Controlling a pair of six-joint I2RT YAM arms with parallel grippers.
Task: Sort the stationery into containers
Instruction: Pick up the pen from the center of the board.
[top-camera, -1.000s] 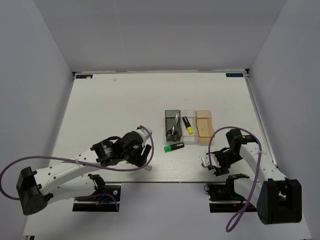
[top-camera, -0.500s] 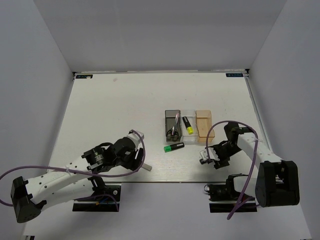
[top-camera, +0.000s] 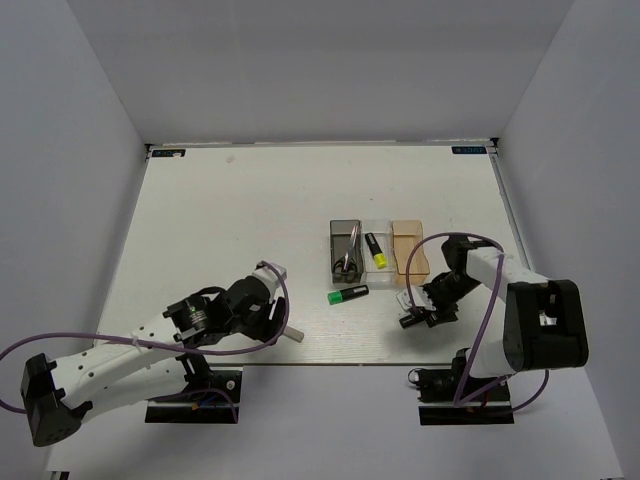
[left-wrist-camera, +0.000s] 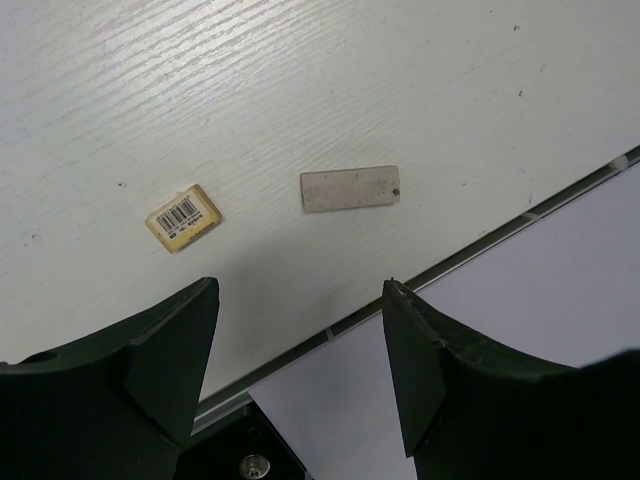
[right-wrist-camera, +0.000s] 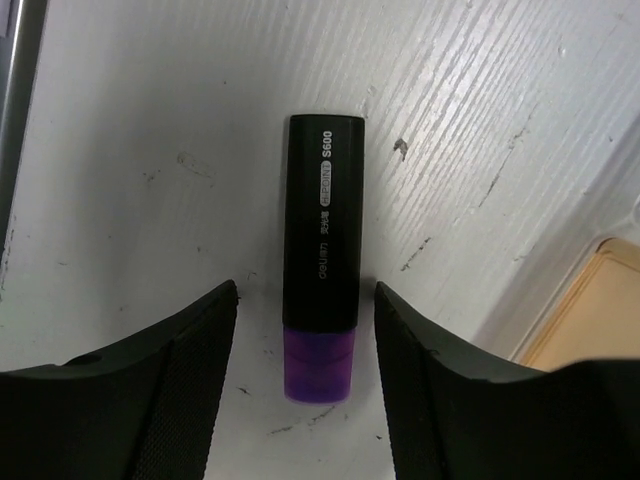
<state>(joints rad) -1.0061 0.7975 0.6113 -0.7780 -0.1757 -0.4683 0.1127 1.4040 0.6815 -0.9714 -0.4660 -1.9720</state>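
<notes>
The purple highlighter lies on the table between the open fingers of my right gripper, purple end toward the camera. In the top view my right gripper is just in front of the tan-orange bin. The dark grey bin holds the scissors. The clear bin holds the yellow highlighter. The green highlighter lies on the table in front of them. My left gripper is open and empty, just short of the beige eraser and the grey eraser.
The table's near edge runs right beside the erasers and under my left gripper. A corner of the tan-orange bin shows at the right of the right wrist view. The three bins stand side by side, touching.
My right gripper has moved forward, closing in on the purple highlighter. My left arm pulled back toward the near edge, then stayed still.
</notes>
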